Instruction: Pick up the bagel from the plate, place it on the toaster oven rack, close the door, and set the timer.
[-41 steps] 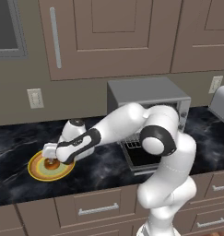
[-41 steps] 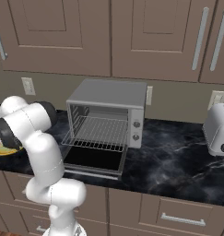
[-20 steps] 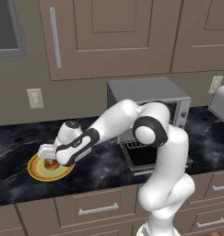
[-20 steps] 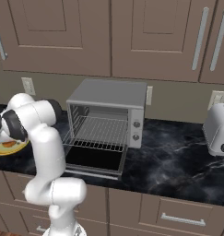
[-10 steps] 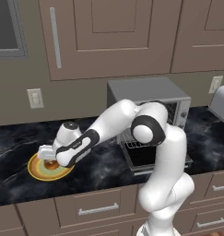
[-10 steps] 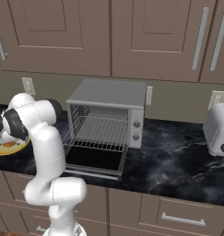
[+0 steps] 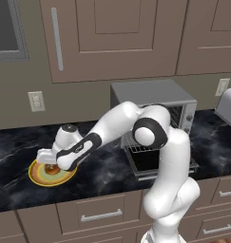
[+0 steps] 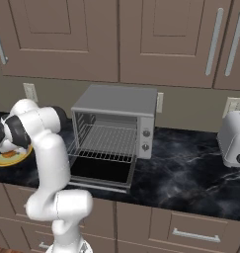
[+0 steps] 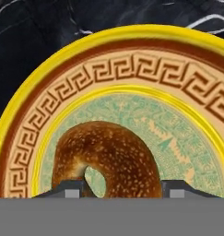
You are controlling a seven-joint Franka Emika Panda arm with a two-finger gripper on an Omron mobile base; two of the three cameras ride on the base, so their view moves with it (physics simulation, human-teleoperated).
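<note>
Bagel [image 9: 109,156] apparently under left tool [image 9: 118,188] fingertip.

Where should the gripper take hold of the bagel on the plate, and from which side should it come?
Come straight down from above: the bagel lies flat on the plate. Probably best to grip one side of the ring, one fingertip in the hole and one outside.

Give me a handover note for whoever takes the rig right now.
Tool: down over the plate, left finger over the bagel's ring, right finger by its outer edge; grip not confirmed.
Bagel lies on the plate, on the counter left of the oven.
Door is down, toaster oven rack bare.
Done: reach to the bagel.
Left: grasp, lift, place on rack, close door, set timer.
</note>
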